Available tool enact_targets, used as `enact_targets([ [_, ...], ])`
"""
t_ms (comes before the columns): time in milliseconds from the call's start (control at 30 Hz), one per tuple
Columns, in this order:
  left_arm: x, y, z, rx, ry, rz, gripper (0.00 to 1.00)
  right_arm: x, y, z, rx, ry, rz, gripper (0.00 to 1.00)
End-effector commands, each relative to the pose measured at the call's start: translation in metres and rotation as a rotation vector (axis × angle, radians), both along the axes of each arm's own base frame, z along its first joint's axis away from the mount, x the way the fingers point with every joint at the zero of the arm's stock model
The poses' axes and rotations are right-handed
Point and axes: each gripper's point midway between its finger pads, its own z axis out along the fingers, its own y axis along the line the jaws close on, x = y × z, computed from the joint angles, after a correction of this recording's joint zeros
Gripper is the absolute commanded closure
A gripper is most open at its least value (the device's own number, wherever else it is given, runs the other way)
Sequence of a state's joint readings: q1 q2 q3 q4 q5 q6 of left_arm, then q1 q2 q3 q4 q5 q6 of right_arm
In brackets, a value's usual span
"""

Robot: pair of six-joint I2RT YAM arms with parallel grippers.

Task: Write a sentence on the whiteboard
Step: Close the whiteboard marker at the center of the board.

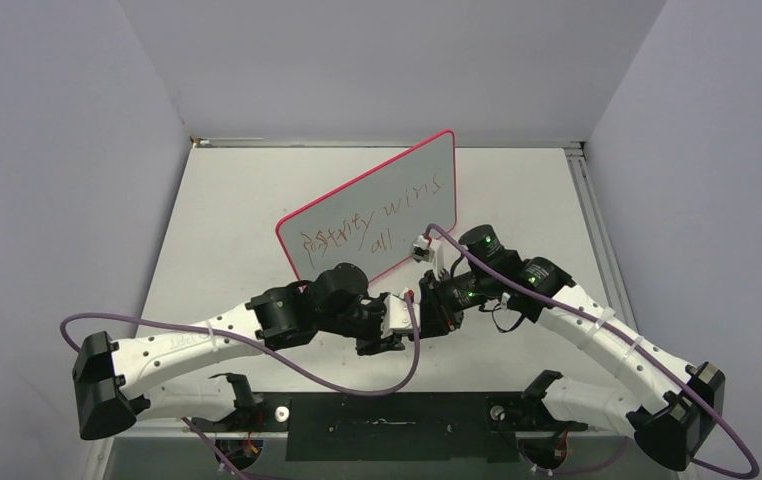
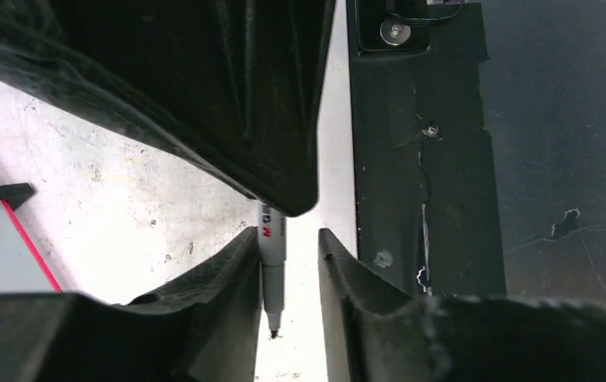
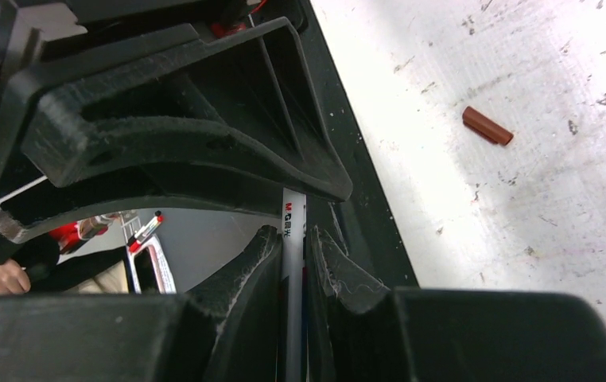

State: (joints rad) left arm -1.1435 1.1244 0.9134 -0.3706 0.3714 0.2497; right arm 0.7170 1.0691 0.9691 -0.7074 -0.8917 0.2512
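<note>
Tabletop white, scuffed. Whiteboard stands tilted near its middle, beyond both arms. Sentence is on board in two lines, roughly "postrity wins all". Writing looks finished. What is left, by my judgement: cap marker, put it down.

Right fingers clamped on marker, tip bare. Left fingers apart around same marker, one touching, gap at other.

Small red-brown piece lies on tabletop, maybe cap. Hand-over spot in top view is only dark mass.

A robotics lab cell: plain pale walls box in a scuffed table.
</note>
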Motion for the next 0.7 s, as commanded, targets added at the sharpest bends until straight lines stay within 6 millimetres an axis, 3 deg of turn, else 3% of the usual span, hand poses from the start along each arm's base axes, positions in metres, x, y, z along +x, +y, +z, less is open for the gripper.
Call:
enact_targets([
  [0, -0.005, -0.02, 0.019, -0.084, 0.006, -0.033, 0.8, 0.008, 0.009, 0.02, 0.062, -0.082, 0.018, 0.95],
  [133, -0.007, -0.024, 0.018, -0.102, 0.038, -0.03, 0.98, 0.011, 0.008, 0.016, 0.054, -0.091, 0.002, 0.95],
  [267, -0.006, -0.022, 0.012, -0.091, 0.054, -0.008, 1.0, 0.024, 0.004, 0.021, 0.041, -0.147, -0.07, 0.9],
  [400, -0.008, -0.022, 0.009, -0.095, 0.069, -0.005, 1.0, 0.034, 0.002, 0.032, 0.064, -0.198, -0.138, 0.71],
  [567, -0.008, -0.019, 0.005, -0.091, 0.067, -0.001, 1.0, 0.047, -0.009, 0.041, 0.069, -0.255, -0.232, 0.39],
  [667, -0.008, -0.017, 0.006, -0.096, 0.065, -0.002, 1.0, 0.043, -0.014, 0.038, 0.08, -0.248, -0.233, 0.29],
])
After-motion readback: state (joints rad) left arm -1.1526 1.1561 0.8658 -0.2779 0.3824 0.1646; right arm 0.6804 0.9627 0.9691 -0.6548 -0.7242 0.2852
